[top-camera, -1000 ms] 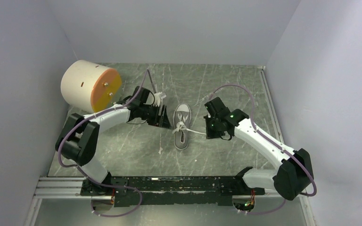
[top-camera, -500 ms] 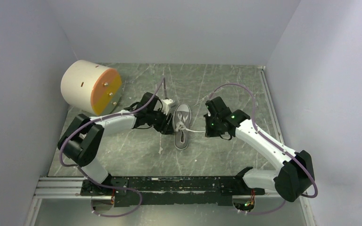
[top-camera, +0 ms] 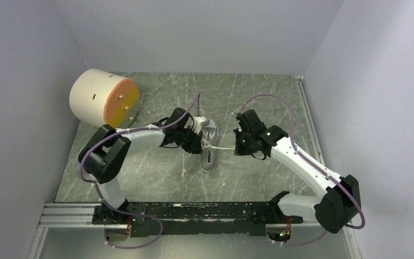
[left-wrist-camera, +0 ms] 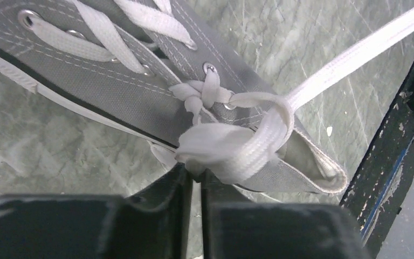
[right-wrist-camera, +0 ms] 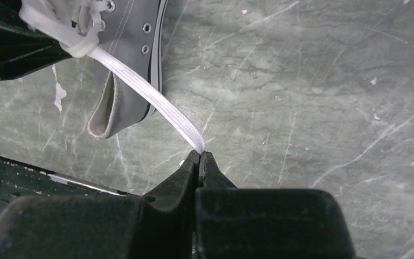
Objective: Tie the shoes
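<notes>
Left to right from the drum (top-camera: 103, 98). The left gripper (left-wrist-camera: 195, 175) is to the drum's right and nearer the arm bases. Its jaws are drawn to a narrow slit and pinch a bunched loop (left-wrist-camera: 237, 148) of the laces (left-wrist-camera: 140, 19) right at the first knot. Just past it from the drum lies the sneaker (top-camera: 209, 159), resting on the table (top-camera: 156, 172) with its toe towards the back wall. Farther right of the drum again, the right gripper (right-wrist-camera: 200, 156) is clamped tight on the free strand (right-wrist-camera: 151, 100), which runs taut from the knot to its fingertips. Handling, my judgement: the sneaker is small and light with soft canvas, so I expect it to slide or tip if one arm out-pulls the other, and nothing pins it down. The laces are flat, limp woven tape with fair grip, yet they could creep through smooth pads. The right hold is very near the strand's tip (little margin there). I'd take the laces close to the knot, never the canvas, and keep the two pulls opposed and gentle.
</notes>
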Available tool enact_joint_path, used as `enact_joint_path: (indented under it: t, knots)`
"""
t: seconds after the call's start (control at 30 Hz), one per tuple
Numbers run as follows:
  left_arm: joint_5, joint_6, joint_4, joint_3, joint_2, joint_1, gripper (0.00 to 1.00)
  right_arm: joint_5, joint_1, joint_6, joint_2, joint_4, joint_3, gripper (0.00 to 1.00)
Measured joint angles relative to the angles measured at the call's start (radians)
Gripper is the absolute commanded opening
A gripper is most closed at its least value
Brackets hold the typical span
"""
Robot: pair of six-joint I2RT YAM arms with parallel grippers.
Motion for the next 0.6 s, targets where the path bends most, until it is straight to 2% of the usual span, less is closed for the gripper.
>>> enact_joint_path:
  t: [0.2, 0.43, 0.6]
  knots:
    - [-0.045, 0.009, -0.047, 0.006, -0.042, 0.001, 0.05, 0.068, 0.000, 0.007, -0.017, -0.049, 0.051, 0.00]
    - [-0.061, 0.012, -0.119, -0.023, -0.211, 0.001, 0.05, 0.214, -0.001, 0.068, -0.033, -0.163, 0.131, 0.00]
    - [-0.048, 0.011, -0.147, -0.027, -0.228, 0.001, 0.13, 0.288, -0.002, 0.101, -0.085, -0.224, 0.181, 0.00]
